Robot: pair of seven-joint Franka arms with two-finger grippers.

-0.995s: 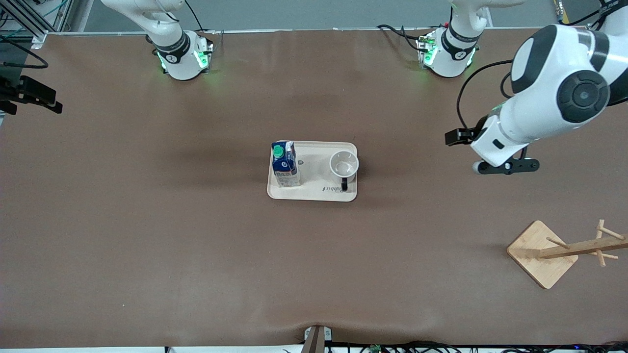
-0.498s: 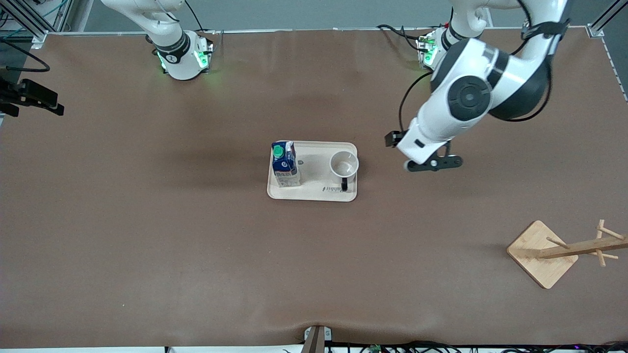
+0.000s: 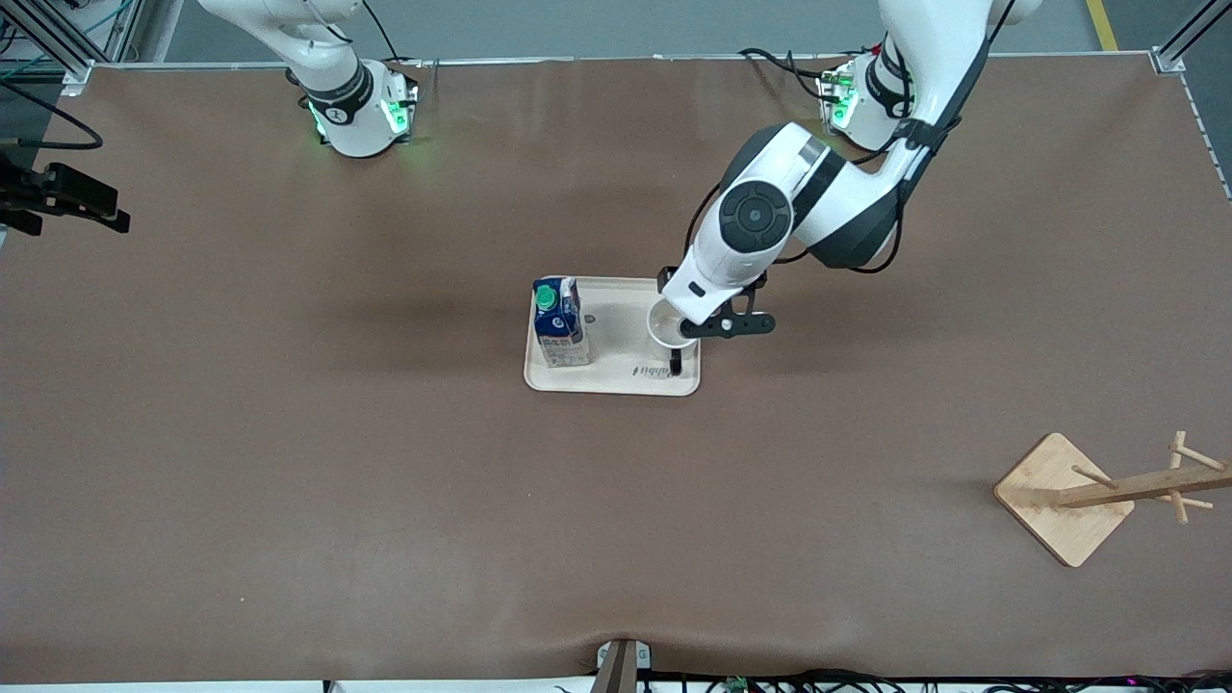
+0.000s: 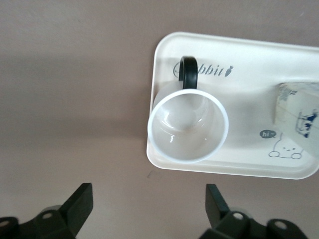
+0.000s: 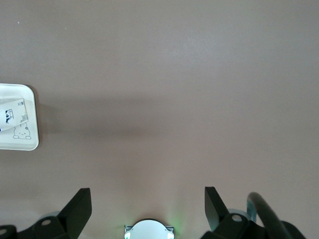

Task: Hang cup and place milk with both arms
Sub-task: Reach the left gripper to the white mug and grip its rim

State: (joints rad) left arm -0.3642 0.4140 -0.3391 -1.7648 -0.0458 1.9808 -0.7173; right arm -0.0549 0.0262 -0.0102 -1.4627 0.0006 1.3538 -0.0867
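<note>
The white cup (image 3: 666, 329) stands upright on the cream tray (image 3: 616, 380), its black handle (image 3: 676, 363) pointing toward the front camera. The milk carton (image 3: 559, 325) stands on the same tray, at the end toward the right arm. My left gripper (image 3: 727, 325) is open and empty. It hangs above the tray's edge by the cup. In the left wrist view the cup (image 4: 188, 128) lies ahead of the spread fingers (image 4: 82, 199), with bare table between them. My right gripper (image 5: 147, 191) is open and empty, waiting high over bare table near its base (image 5: 148, 230).
A wooden cup rack (image 3: 1064, 496) with pegs (image 3: 1179, 462) stands at the left arm's end of the table, nearer the front camera than the tray. The arm bases (image 3: 358, 114) (image 3: 871, 101) glow green along the table's edge.
My left arm has swung from the left arm's end of the table toward the tray and now hangs by the cup. The cup, the milk and the right arm have not moved.
</note>
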